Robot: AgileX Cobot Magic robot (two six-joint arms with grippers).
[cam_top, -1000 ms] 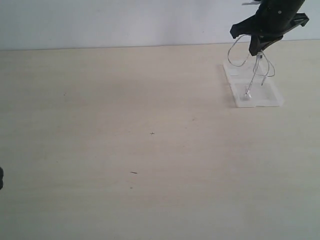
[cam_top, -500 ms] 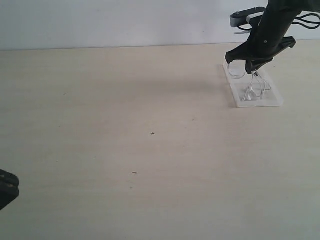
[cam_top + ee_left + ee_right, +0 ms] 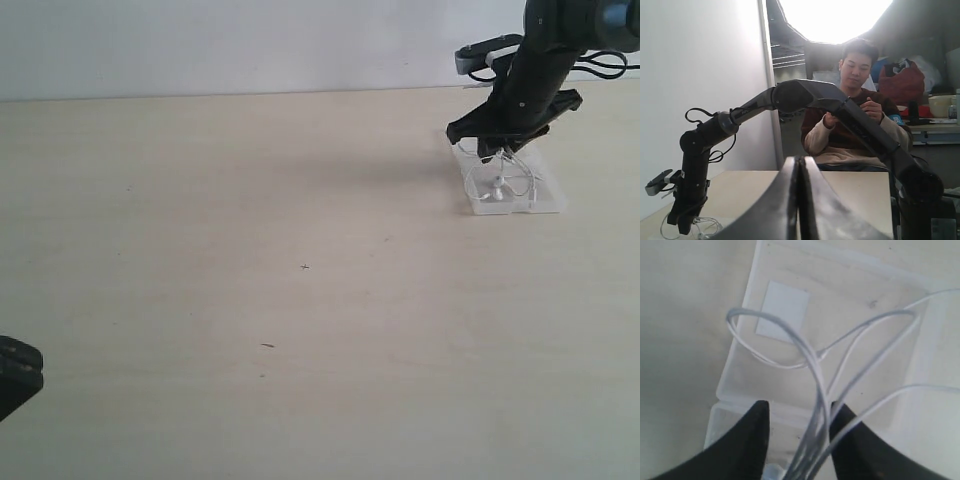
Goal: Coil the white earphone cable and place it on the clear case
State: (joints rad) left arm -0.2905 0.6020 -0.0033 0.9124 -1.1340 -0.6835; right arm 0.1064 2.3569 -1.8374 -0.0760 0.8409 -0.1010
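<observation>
Loops of white earphone cable (image 3: 505, 183) lie on the clear case (image 3: 548, 200) at the far right of the table (image 3: 300, 260); the right gripper (image 3: 492, 150) stands just over them, its jaws parted, several strands running between the fingers (image 3: 747, 440); the left gripper (image 3: 801, 165) sits at the near left edge, well apart from the case, jaws pressed together and empty.

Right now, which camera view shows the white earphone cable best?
The right wrist view: the white earphone cable fills it, its loops over the clear case, strands running through the open right gripper. The exterior view shows only a small tangle on the case. The left wrist view shows faint distant loops.
</observation>
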